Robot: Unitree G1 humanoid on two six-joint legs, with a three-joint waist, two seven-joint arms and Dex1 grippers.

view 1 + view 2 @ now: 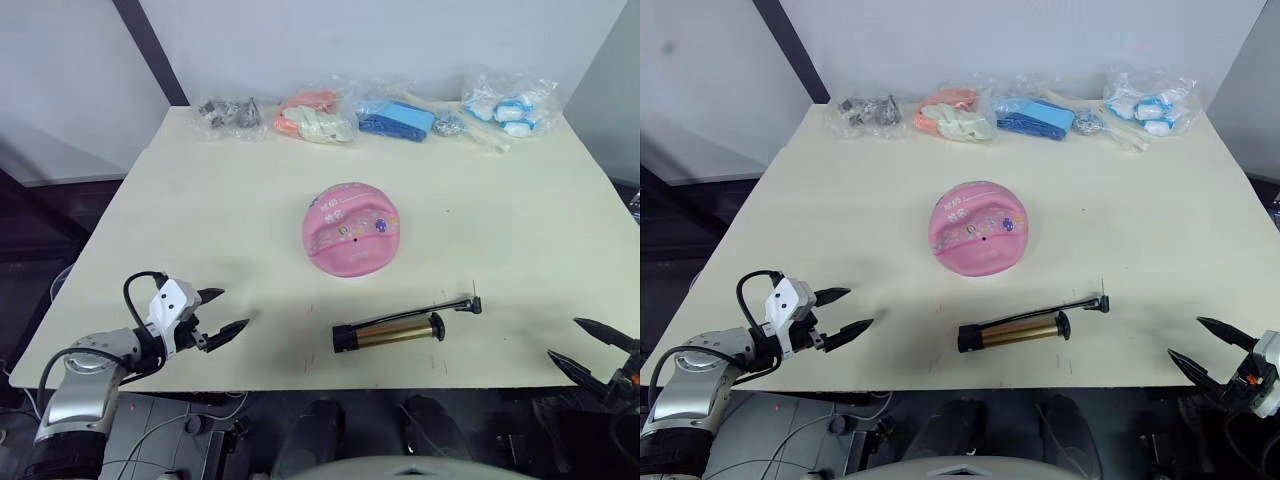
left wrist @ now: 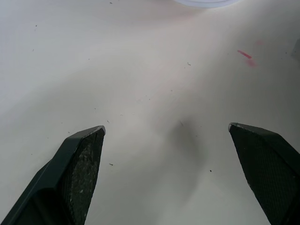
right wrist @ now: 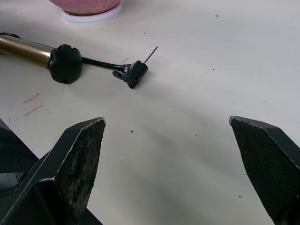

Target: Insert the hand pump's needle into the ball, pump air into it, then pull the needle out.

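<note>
The pale counter (image 1: 520, 250) carries everything. The ball (image 1: 351, 229), pink and dented, sits near the counter's middle on a white ring, with a small dark spot on its near face. Along the far edge lie five plastic bags (image 1: 318, 116) of small items in a row.

The hand pump (image 1: 390, 331) lies nearer the robot than the ball and well apart from it, its gold barrel flat with the long axis running left to right, slightly raised toward the right. Its thin black hose (image 1: 445, 304) extends rightward to a small black fitting, from which the needle (image 3: 150, 54) points away from the robot, toward the far edge.

The left gripper (image 1: 222, 312) hovers over the near left part of the counter, fingers spread wide, grasping nothing. The right gripper (image 1: 590, 345) sits at the near right edge, right of the needle, likewise spread wide and empty.
</note>
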